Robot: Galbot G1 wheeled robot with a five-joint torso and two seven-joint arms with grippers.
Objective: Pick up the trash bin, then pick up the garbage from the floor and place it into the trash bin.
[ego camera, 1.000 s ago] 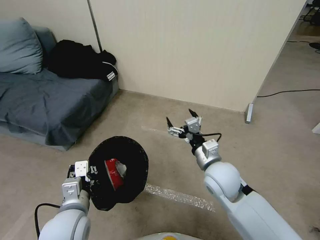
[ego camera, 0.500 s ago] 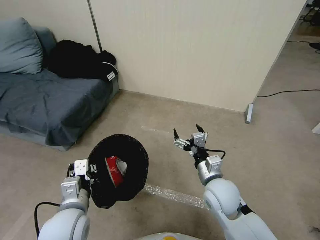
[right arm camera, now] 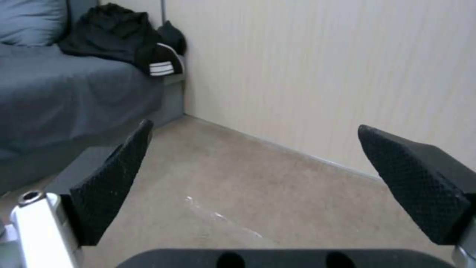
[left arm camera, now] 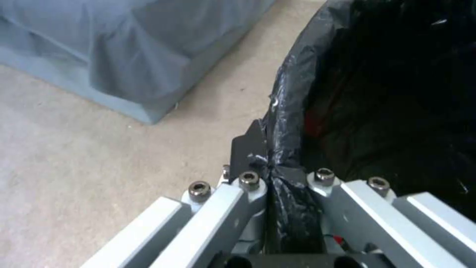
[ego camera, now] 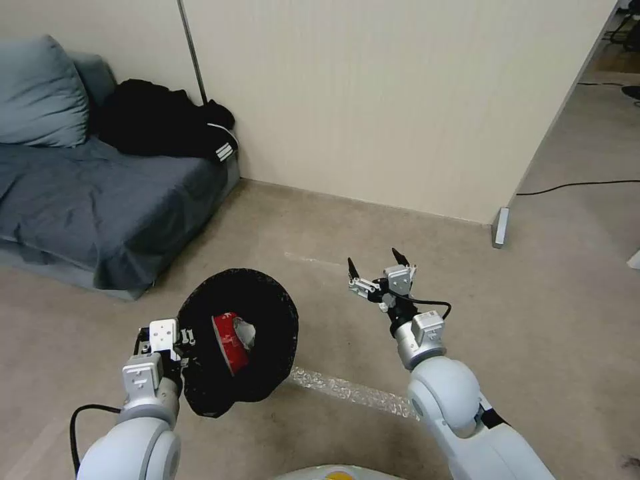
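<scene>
The trash bin [ego camera: 270, 320], its black bag folded over the rim, hangs tilted above the carpet at lower left, its mouth facing me. My left gripper [ego camera: 181, 343] is shut on its near rim; in the left wrist view the fingers [left arm camera: 248, 149] pinch the crinkled black bag [left arm camera: 386, 93]. A red-and-white packet of garbage [ego camera: 230, 343] lies inside the bin. My right gripper [ego camera: 374, 261] is open and empty in the air to the right of the bin. In the right wrist view its black pads [right arm camera: 114, 178] stand wide apart, facing the bare carpet and wall corner.
A grey sofa [ego camera: 87, 193] with a pillow [ego camera: 40, 93] and a black jacket [ego camera: 160, 123] stands at left. A beige wall [ego camera: 400, 100] runs ahead, ending at a corner foot [ego camera: 499, 227]. A shiny tape strip [ego camera: 353, 393] lies near me. A cable [ego camera: 573, 185] crosses the floor at right.
My right arm has drawn back toward me with its gripper still open, then held still. The left gripper keeps the bin in place. The view shifted very slightly.
</scene>
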